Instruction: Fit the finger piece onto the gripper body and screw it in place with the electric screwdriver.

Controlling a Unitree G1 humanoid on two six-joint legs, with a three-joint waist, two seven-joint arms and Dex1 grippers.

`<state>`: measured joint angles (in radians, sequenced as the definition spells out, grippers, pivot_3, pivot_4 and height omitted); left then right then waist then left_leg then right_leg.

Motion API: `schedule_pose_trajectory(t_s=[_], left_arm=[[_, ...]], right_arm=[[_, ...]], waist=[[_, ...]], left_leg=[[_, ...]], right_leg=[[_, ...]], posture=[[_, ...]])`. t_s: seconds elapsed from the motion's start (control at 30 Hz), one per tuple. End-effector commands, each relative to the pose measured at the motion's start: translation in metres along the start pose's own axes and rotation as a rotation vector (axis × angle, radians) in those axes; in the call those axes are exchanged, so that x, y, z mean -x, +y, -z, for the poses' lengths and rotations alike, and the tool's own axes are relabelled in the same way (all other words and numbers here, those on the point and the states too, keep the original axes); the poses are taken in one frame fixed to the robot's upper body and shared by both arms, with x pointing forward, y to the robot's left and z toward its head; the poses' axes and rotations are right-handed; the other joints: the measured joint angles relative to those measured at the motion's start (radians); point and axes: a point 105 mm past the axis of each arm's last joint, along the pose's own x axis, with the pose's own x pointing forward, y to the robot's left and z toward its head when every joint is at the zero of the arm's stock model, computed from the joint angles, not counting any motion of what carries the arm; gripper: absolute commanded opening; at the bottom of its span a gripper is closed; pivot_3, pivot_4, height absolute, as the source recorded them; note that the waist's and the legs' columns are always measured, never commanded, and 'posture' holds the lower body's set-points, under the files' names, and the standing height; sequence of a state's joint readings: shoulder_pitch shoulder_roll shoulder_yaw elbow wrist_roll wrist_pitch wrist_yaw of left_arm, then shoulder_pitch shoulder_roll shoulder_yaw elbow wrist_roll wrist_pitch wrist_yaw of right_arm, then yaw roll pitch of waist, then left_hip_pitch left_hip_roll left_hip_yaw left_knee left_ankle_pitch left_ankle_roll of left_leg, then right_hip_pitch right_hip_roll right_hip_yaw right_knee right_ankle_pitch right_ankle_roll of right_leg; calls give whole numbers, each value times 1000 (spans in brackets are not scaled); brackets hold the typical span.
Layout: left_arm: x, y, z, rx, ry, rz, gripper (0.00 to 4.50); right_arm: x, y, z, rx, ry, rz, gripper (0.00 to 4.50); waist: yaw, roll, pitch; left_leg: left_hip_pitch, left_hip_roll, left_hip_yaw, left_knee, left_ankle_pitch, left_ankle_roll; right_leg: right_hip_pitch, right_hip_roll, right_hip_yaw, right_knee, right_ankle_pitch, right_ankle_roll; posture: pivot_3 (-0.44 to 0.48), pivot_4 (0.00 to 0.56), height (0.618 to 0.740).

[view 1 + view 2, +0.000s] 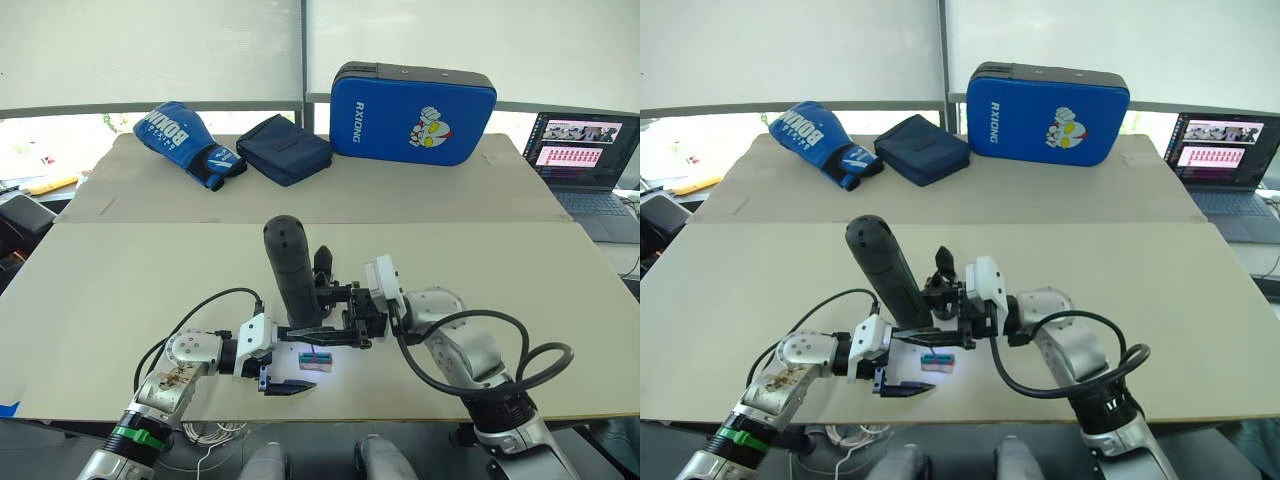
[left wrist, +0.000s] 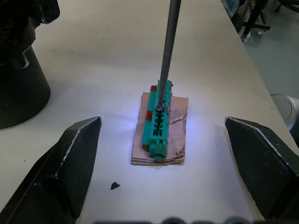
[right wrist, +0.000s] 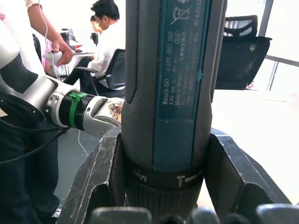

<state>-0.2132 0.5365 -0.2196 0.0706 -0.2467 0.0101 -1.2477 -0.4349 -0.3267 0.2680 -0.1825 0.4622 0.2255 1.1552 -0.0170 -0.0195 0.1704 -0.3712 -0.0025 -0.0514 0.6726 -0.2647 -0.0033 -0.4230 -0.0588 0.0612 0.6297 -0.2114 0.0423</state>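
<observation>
The left gripper (image 1: 303,358) is hovering just above the table (image 1: 520,290) near its front edge, its two black fingers (image 2: 70,163) spread wide with bare tabletop between them — gripping nothing. Just beyond those fingers, a small green block (image 2: 159,122) is sitting on a tan pad, lit by a pale glow. A tiny dark speck (image 2: 114,185) is lying on the table beside the pad, away from the front edge.

The screwdriver (image 1: 291,272) is standing nearly upright over that block, its thin metal bit (image 2: 167,51) coming down so that the tip is touching the block's top. The right gripper (image 3: 163,154) is reaching in from the right side and pinching the screwdriver's thick barrel, one finger pressed against each side. The gripper body (image 1: 324,272) is standing just behind the screwdriver, partly hidden by it, with its pointed finger sticking up.

Well back on the table, a boxing glove (image 1: 186,142) is lying near the far left corner, a dark blue pouch (image 1: 283,148) just right of it, and a blue strike pad (image 1: 412,112) along the far edge — a laptop (image 1: 585,160) is sitting open beyond the table's far right corner.
</observation>
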Motion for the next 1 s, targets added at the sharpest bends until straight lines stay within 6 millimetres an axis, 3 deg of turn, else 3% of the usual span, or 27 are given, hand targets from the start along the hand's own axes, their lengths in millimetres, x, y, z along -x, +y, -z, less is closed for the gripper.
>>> schedule_pose_trajectory(t_s=[0.03, 0.63, 1.0], left_arm=[[0, -1, -5, -14, -6, 8, 4470], [3, -2, 8, -7, 4, 3, 4470], [3, -2, 13, -7, -3, -4, 4470]], right_arm=[[2, 5, 3, -31, 9, -17, 1937], [10, 3, 7, -38, 22, 0, 1937], [2, 0, 9, -23, 35, 10, 1937]], waist=[[0, 0, 0], [0, 0, 0], [-1, 0, -2]], left_leg=[[0, 0, 0, 0, 0, 0], [0, 0, 0, 0, 0, 0], [2, 0, 0, 0, 0, 0]], right_leg=[[0, 0, 0, 0, 0, 0], [0, 0, 0, 0, 0, 0], [2, 0, 0, 0, 0, 0]], posture=[[0, 150, 740], [0, 150, 740], [0, 150, 740]])
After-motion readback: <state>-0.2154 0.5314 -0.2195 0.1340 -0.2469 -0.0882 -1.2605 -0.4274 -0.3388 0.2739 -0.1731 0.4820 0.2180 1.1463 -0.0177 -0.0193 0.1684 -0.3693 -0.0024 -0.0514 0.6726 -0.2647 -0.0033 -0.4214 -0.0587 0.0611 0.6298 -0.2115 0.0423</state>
